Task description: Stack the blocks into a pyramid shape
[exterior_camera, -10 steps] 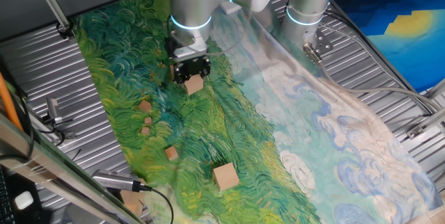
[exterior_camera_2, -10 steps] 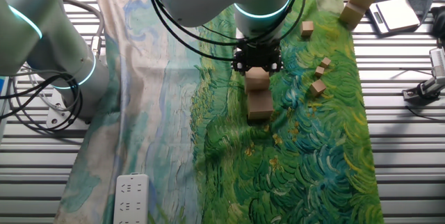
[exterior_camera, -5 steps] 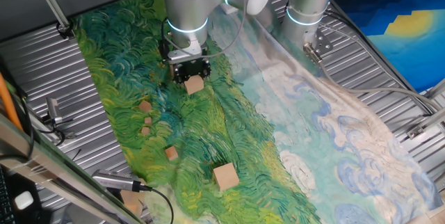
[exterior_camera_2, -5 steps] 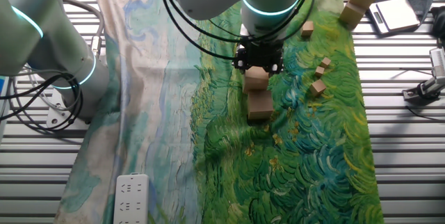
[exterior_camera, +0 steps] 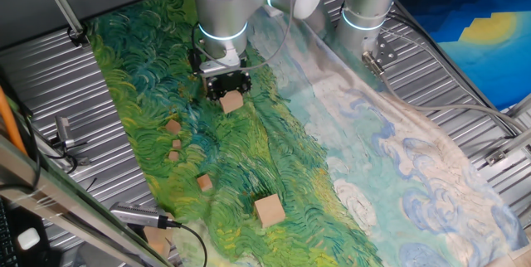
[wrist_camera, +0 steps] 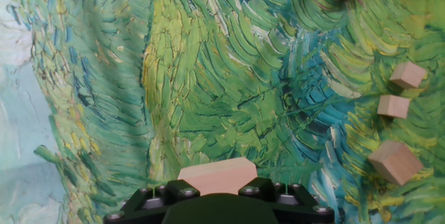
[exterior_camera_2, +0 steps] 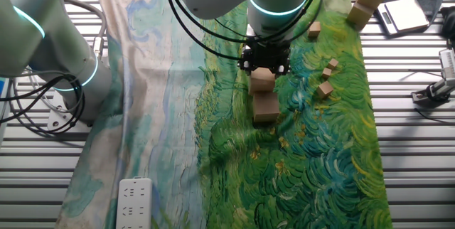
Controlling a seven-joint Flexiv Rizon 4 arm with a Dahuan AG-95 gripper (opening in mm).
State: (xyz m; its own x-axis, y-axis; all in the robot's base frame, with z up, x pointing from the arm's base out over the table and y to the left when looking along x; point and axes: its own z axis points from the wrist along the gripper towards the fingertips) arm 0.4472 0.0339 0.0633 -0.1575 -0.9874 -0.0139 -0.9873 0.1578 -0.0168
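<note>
The held block (exterior_camera_2: 261, 80) is hanging in the gripper (exterior_camera_2: 264, 64), whose fingers are clenching it. It is sitting close above and a little behind the base block (exterior_camera_2: 266, 107) on the cloth (exterior_camera_2: 313, 165), so the drop is lying nearly straight down.

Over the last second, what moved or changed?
The gripper, shut on a block, stayed in place and still holds it beside another large block. Nothing was released. The loose blocks, like the one near the cloth's edge, stayed put.
</note>
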